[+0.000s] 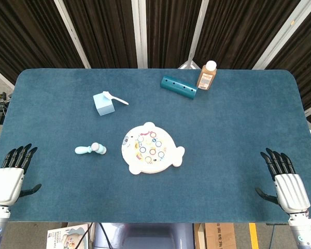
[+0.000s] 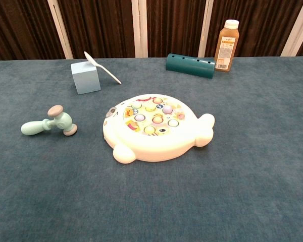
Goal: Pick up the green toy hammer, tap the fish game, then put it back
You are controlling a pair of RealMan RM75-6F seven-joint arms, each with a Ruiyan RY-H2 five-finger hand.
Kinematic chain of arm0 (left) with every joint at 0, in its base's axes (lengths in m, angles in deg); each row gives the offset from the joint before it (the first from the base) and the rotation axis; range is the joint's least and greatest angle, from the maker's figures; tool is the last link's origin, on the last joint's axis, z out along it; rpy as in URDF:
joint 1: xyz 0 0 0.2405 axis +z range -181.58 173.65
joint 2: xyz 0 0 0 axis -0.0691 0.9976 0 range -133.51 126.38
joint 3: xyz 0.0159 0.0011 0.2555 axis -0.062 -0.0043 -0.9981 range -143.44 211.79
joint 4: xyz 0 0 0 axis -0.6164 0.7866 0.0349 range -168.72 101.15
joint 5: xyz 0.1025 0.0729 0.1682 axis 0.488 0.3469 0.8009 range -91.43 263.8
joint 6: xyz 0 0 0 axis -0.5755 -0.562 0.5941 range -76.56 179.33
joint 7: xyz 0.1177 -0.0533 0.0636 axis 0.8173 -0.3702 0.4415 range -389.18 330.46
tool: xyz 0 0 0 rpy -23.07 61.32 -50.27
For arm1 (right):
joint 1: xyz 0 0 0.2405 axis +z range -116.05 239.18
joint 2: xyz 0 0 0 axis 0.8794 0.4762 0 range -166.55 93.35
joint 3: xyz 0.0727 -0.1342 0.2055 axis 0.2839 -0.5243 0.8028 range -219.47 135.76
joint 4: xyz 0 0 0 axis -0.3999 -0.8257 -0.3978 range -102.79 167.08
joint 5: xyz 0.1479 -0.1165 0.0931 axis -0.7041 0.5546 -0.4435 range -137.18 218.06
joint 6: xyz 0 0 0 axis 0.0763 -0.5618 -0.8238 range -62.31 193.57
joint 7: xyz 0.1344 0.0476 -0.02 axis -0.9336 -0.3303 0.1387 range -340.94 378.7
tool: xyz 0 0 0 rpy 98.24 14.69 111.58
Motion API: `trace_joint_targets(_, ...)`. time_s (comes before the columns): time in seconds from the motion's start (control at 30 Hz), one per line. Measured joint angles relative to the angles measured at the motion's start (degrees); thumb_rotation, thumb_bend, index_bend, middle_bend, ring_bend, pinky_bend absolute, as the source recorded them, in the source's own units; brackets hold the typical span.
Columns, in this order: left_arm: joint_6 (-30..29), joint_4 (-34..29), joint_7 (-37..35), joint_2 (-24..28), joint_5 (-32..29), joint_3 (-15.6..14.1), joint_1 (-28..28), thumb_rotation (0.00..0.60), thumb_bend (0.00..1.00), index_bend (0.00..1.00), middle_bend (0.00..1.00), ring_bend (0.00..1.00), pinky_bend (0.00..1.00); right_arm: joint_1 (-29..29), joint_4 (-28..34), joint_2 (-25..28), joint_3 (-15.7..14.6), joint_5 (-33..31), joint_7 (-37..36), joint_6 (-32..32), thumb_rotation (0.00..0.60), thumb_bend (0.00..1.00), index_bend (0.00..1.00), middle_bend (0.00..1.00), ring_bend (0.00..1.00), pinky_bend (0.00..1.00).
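A: Left hand (image 1: 8, 179) flat at near edge of tabletop (image 1: 238, 129), fingers (image 1: 19, 154) spread, holding nothing. Same for right hand (image 1: 287, 184).

B: Green toy hammer (image 1: 90, 150) lying on its side, ahead and inward of left fingers, well apart. Fish game (image 1: 151, 148) just beyond hammer head.

A: Likely trouble: thin handle, low on cloth, prone to rolling or skidding under a poor pinch.

B: Also head close to fish game; risk of nudging the game on approach. Blue box (image 1: 103, 104) and spoon (image 1: 115, 97) further off, less of a risk.
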Motion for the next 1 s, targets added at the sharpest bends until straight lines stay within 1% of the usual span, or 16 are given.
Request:
trace_joint_targets(0.43, 0.25, -0.06, 0.09, 0.13, -0.14, -0.07, -0.03, 0.600, 0.04, 0.00, 0.00, 0.00, 0.00, -0.10, -0.02, -0.27, 0.08, 0.08, 0.15, -0.19, 0.600, 0.19, 0.00, 0.00, 0.00, 0.00)
trace_joint_targets(0.77, 1.75, -0.89, 0.60, 0.37, -1.51, 0.20, -0.61, 0.600, 0.04, 0.00, 0.00, 0.00, 0.00, -0.12, 0.21, 0.10, 0.03, -0.57, -0.32, 0.40, 0.600, 0.19, 0.00, 0.00, 0.00, 0.00)
trace_joint_targets(0.87, 2.17, -1.55, 0.65, 0.44, -2.19, 0.81, -1.04, 0.600, 0.04, 0.03, 0.00, 0.00, 0.00, -0.09, 0.34, 0.16, -0.03, -0.64, -0.50, 0.60, 0.600, 0.18, 0.00, 0.00, 0.00, 0.00)
trace_joint_targets(1.0, 3.89, -3.46, 1.30, 0.88, -3.79, 1.74, -2.14, 0.600, 0.09, 0.15, 0.01, 0.00, 0.00, 0.00, 0.58, 0.25, 0.04, -1.01, -1.12, 0.99, 0.600, 0.19, 0.00, 0.00, 0.00, 0.00)
